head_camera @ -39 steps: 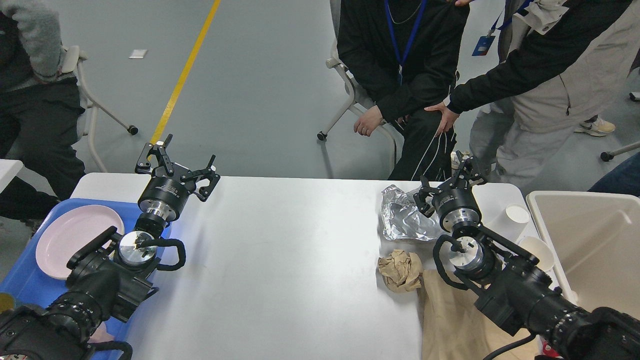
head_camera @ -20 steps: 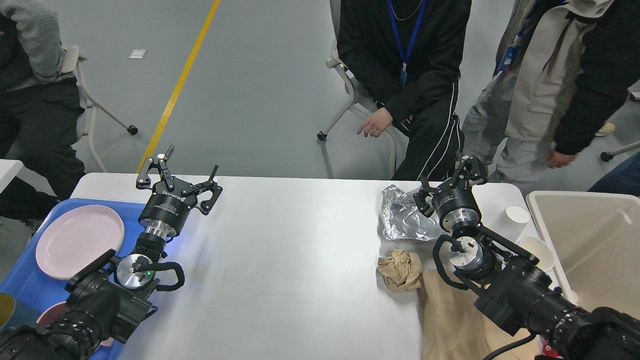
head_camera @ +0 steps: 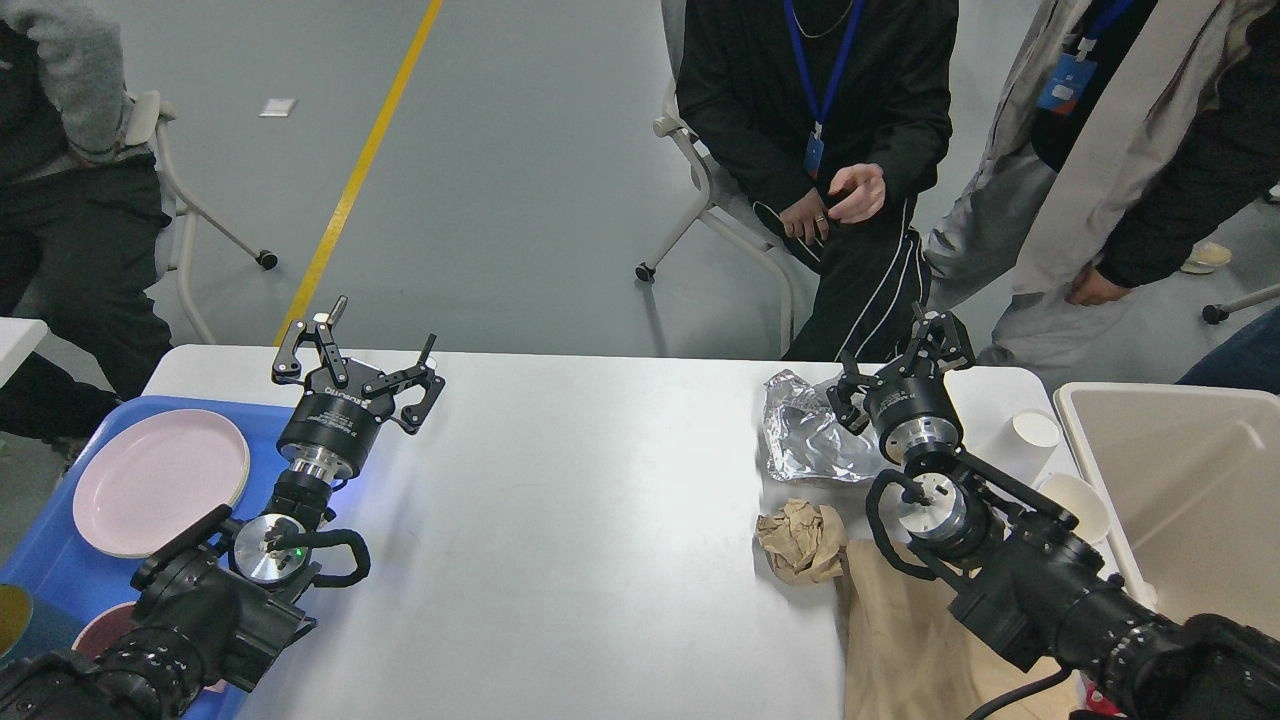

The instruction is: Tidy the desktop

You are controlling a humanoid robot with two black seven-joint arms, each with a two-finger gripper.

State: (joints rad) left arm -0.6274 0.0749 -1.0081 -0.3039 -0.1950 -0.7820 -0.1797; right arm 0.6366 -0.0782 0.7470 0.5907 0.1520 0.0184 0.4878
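The white desktop fills the lower view. On its right lie a crumpled silver foil, a crumpled brown paper ball and a flat brown paper bag. My left gripper is open and empty above the desktop's far left, beside a blue tray. My right gripper is open and empty, hovering just right of the foil near the far edge.
The blue tray holds a pink plate and a dark red dish. Two white paper cups stand at the right. A beige bin sits beyond the right edge. People and chairs stand behind the table.
My left arm has drawn back toward me and its gripper has dropped slightly, uncovering more of the pink plate. My right arm has not moved. The people behind have shifted.
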